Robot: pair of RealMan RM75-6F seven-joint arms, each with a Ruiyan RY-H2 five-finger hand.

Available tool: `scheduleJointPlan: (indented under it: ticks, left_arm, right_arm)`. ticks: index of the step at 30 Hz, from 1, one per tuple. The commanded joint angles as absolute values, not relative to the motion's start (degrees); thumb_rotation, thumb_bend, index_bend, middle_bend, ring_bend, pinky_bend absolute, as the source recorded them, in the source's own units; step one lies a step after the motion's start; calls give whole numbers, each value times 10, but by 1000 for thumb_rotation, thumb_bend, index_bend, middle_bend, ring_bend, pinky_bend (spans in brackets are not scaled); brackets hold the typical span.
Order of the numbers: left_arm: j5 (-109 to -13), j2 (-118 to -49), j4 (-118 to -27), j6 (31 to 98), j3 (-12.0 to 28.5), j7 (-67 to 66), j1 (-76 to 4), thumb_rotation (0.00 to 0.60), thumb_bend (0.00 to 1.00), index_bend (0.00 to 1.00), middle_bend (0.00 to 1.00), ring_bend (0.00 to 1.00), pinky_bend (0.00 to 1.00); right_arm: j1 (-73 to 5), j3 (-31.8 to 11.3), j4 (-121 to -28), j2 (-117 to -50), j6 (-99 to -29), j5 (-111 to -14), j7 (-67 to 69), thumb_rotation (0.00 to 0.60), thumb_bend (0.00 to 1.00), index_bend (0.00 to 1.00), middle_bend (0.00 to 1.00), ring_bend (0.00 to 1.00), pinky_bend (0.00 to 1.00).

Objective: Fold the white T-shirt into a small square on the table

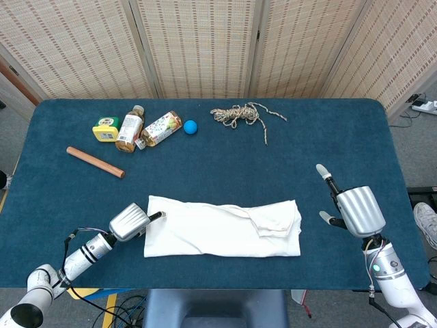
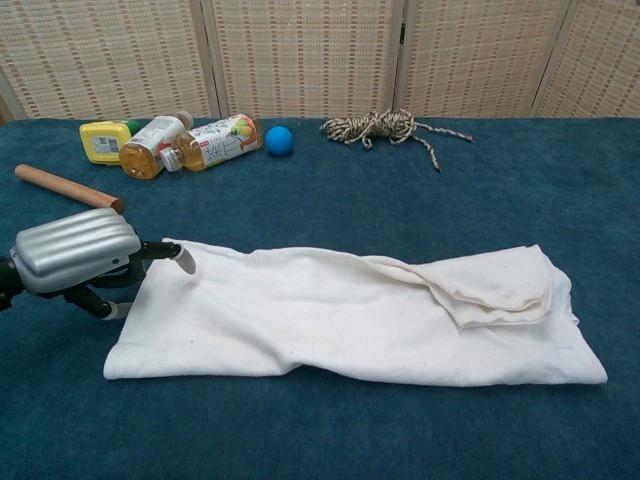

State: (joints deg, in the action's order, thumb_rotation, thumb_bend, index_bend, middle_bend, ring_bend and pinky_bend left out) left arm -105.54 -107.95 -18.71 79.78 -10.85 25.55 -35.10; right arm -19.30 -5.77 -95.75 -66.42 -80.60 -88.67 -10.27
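Observation:
The white T-shirt (image 1: 222, 229) (image 2: 350, 315) lies folded into a long strip near the table's front edge, with a bunched sleeve flap toward its right end. My left hand (image 1: 130, 223) (image 2: 80, 255) sits low at the shirt's left end, one finger stretched over the cloth edge and another down by the hem; nothing is gripped. My right hand (image 1: 355, 208) hovers to the right of the shirt, apart from it, fingers spread and empty. It does not show in the chest view.
At the back left lie a yellow container (image 1: 106, 129), two bottles (image 1: 145, 129), a blue ball (image 1: 190, 126) and a wooden stick (image 1: 95, 162). A rope bundle (image 1: 240, 114) lies at the back middle. The blue table (image 1: 205, 171) ends just in front of the shirt.

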Motion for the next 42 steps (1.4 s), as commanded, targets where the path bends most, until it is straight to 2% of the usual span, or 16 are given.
scheduleJointPlan:
  ticks: [1, 16, 28, 42]
  left_arm:
    - [-1053, -1081, -188, 798, -109, 260, -352, 600, 296, 317, 975, 925, 1000]
    - [-1043, -1094, -188, 797, -115, 284, -351, 600, 301, 435, 977, 924, 1000]
    - [-1044, -1097, -198, 804, -121, 305, -355, 600, 428, 591, 977, 924, 1000]
    - [-1035, -1085, -228, 820, -115, 319, -359, 600, 518, 687, 987, 925, 1000]
  right_arm:
    - [-192, -58, -956, -665, -806, -887, -102, 600, 124, 0, 849, 930, 996]
    - [-186, -61, -949, -670, -810, -890, -97, 600, 125, 0, 851, 930, 996]
    - [-184, -65, -947, -671, -814, -898, -94, 600, 125, 0, 856, 930, 995]
    - [-183, -68, -939, -677, -822, -907, -80, 600, 125, 0, 858, 931, 995]
